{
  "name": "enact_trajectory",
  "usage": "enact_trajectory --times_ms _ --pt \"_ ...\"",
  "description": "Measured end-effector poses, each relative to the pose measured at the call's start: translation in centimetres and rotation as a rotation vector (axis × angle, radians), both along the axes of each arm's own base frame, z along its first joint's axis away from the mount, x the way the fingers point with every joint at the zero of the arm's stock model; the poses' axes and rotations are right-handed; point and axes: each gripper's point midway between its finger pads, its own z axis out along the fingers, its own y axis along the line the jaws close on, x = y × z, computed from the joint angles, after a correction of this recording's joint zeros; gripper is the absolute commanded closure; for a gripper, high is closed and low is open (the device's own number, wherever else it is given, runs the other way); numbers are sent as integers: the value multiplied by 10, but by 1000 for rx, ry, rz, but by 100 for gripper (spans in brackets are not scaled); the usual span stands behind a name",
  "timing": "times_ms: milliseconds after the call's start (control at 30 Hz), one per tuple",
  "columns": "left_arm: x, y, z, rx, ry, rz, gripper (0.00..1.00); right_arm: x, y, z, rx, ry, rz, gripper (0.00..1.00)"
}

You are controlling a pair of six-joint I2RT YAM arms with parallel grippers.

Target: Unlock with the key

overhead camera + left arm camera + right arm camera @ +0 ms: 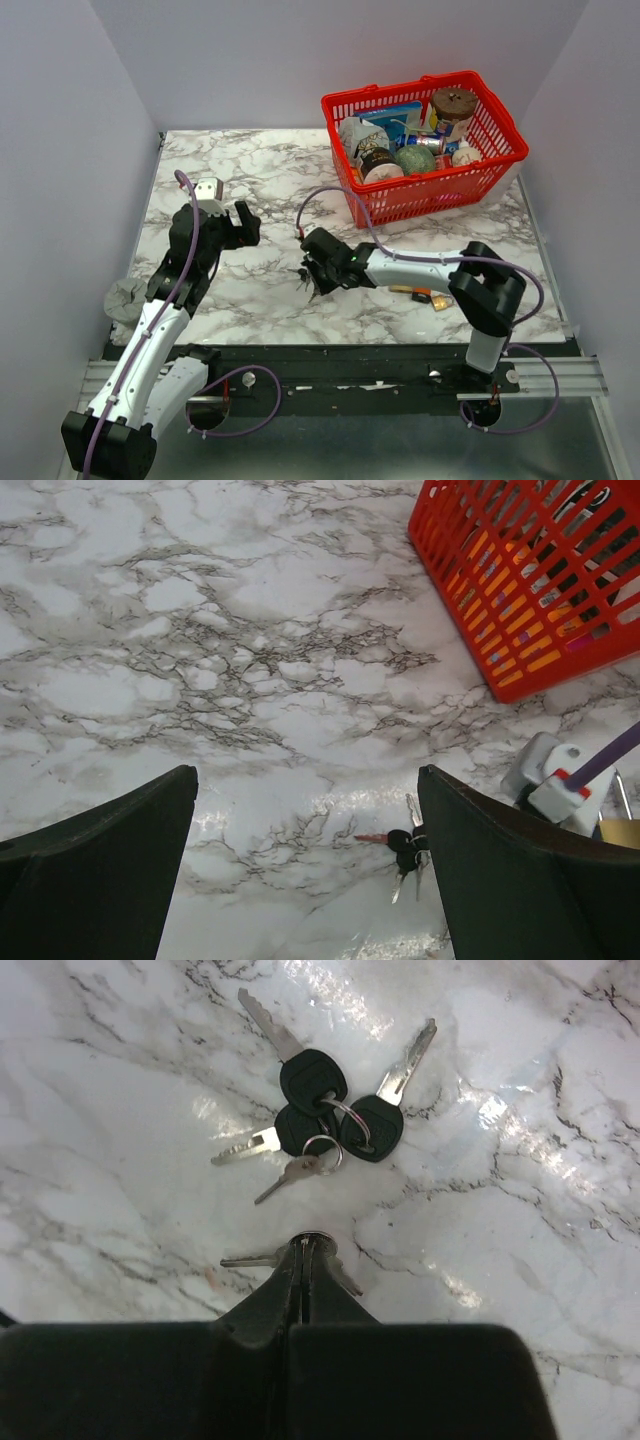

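Observation:
A bunch of black-headed keys lies on the marble table, just ahead of my right gripper. That gripper is shut on a small metal key ring, pinching its edge. Two small silver keys stick out to either side of the fingertips and lie flat on the table. In the top view the right gripper sits low at the table's middle, over the keys. My left gripper hovers to the left of them, open and empty. In the left wrist view the black keys lie beside its right finger.
A red basket full of groceries stands at the back right. A small yellow-and-black object lies by the right forearm. A grey crumpled lump sits at the table's left edge.

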Motion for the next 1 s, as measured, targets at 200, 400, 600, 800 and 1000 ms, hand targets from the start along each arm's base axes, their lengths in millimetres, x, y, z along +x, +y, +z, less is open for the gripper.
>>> enact_trajectory --times_ms 200,400,600,800,1000 --pt "-5 -20 7 -40 -16 -115 2 10 -14 69 219 -21 34 99" --pt "-20 -67 27 -142 -89 -390 5 14 -7 156 509 -77 133 99" --pt "-52 -125 35 -289 -101 -731 5 8 -3 199 695 -51 208 99" --pt "-69 -148 45 -327 -129 -861 10 3 -2 225 794 -22 193 99" --pt "-82 -161 43 -313 -138 -924 14 2 0 242 853 -16 169 99"
